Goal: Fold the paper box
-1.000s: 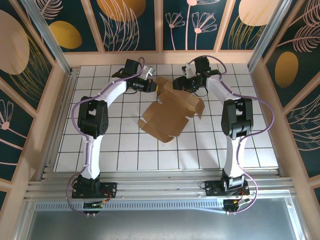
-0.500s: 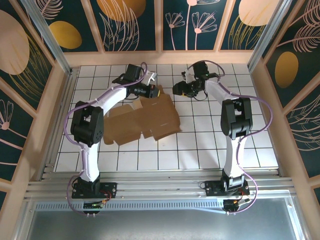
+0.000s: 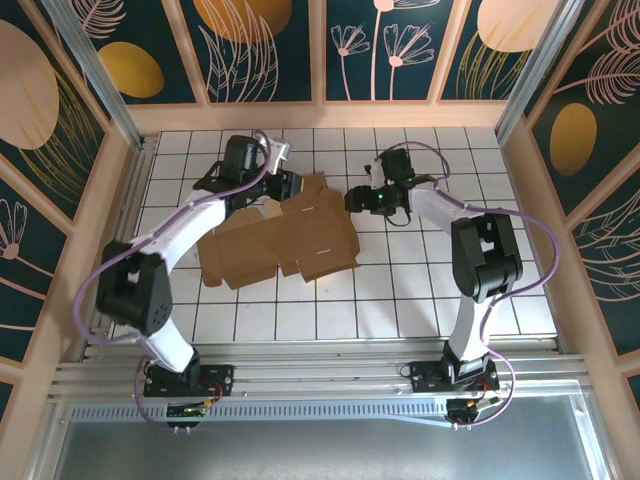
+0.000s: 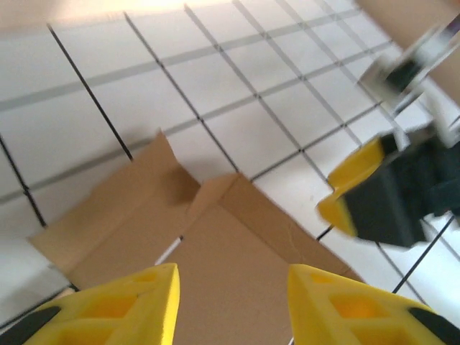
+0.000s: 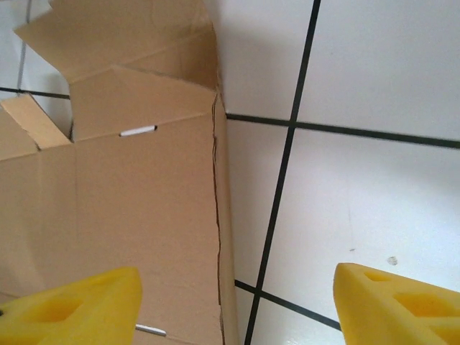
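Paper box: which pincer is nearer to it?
Right. The left pincer hangs high over the far edge of the paper box; the right pincer sits just off its far right corner.

Sheet shifted left, left arm moved after it

The paper box (image 3: pixel 280 240), a second ago lying cornerwise at the middle of the table (image 3: pixel 450 290), now lies spread flat nearer the left edge, its long side roughly along the far edge. The left pincer (image 3: pixel 292 186) has shifted left over the sheet's far flaps, and its arm's elbow has swung out toward the left edge. The right pincer (image 3: pixel 352 200) has come away from the far edge to just beside the sheet's far right corner.
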